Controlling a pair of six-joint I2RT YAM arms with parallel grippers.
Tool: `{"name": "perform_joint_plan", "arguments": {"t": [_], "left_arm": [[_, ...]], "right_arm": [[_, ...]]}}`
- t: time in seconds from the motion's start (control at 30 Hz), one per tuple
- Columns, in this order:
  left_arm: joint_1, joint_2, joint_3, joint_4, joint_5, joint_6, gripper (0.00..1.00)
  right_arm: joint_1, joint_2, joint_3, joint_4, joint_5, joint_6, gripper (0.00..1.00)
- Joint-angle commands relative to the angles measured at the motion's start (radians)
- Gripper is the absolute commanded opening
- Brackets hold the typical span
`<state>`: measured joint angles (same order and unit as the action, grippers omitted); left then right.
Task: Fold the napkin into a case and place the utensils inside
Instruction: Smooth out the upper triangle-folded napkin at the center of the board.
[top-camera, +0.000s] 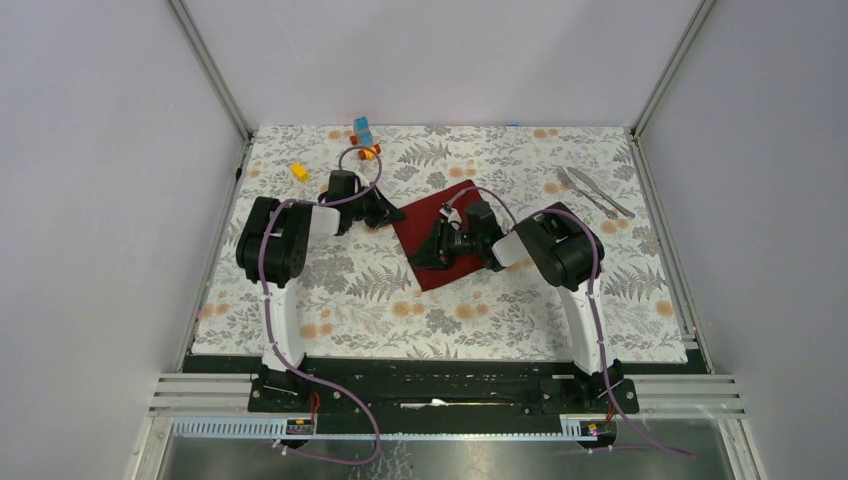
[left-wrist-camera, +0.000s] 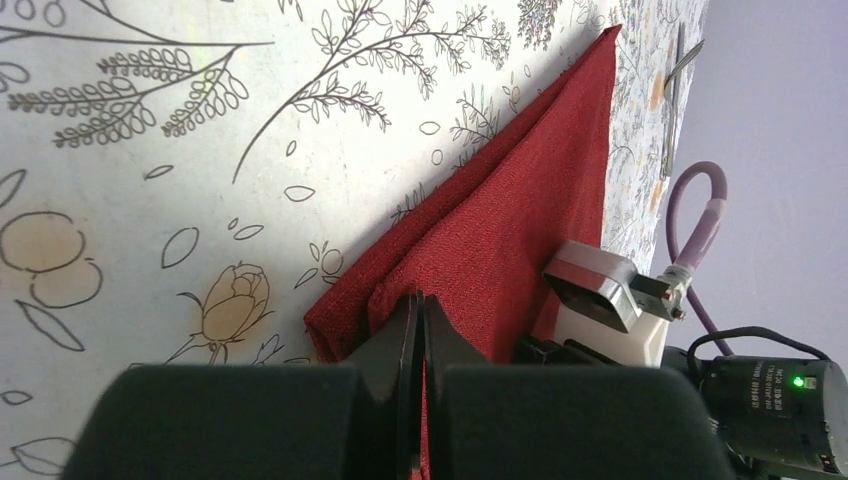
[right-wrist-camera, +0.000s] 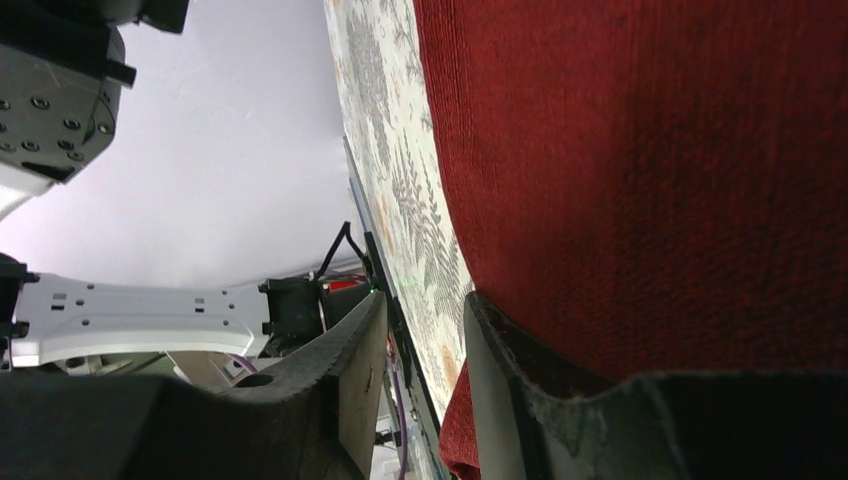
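Note:
The dark red napkin lies folded in a tilted rectangle mid-table. It also shows in the left wrist view and in the right wrist view. My left gripper is at its left corner; in the left wrist view the gripper is shut, with a raised fold of cloth pinched between the fingers. My right gripper sits low over the napkin's near end. In the right wrist view it is open, one finger against the cloth. The fork and knife lie at the far right, apart from both grippers, and show in the left wrist view.
Small toy blocks sit at the back left: blue, orange and yellow. Grey walls and metal rails close in the table on three sides. The right arm's wrist is close beside my left gripper.

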<state>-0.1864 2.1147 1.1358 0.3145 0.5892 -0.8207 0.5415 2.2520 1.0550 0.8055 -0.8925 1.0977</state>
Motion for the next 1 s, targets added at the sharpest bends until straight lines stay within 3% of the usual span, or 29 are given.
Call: {"name": "perform_joint_plan", "arguments": {"t": [0.0, 0.3, 0.47, 0.57, 0.67, 0.77, 0.97], "left_arm": [[0.038, 0.012, -0.036, -0.091, -0.091, 0.047, 0.0], [0.058, 0.029, -0.026, -0.1, -0.09, 0.055, 0.0], [0.068, 0.031, -0.023, -0.114, -0.094, 0.067, 0.0], [0.068, 0.024, -0.015, -0.12, -0.077, 0.069, 0.01], [0.064, 0.004, -0.008, -0.114, -0.043, 0.061, 0.06], [0.064, -0.024, -0.002, -0.111, 0.008, 0.043, 0.1], [0.066, -0.145, -0.031, -0.078, 0.084, -0.033, 0.38]], "right_arm": [[0.015, -0.01, -0.069, 0.018, -0.029, -0.035, 0.42], [0.051, -0.135, -0.244, 0.023, -0.027, -0.095, 0.48], [0.054, -0.136, -0.354, 0.008, -0.008, -0.149, 0.48], [0.057, -0.23, -0.428, -0.047, -0.001, -0.2, 0.47], [0.081, -0.445, -0.411, -0.394, 0.096, -0.403, 0.51], [0.172, -0.644, -0.283, -0.908, 0.415, -0.637, 0.63], [0.233, -0.675, -0.048, -1.24, 0.798, -0.773, 0.75]]}}
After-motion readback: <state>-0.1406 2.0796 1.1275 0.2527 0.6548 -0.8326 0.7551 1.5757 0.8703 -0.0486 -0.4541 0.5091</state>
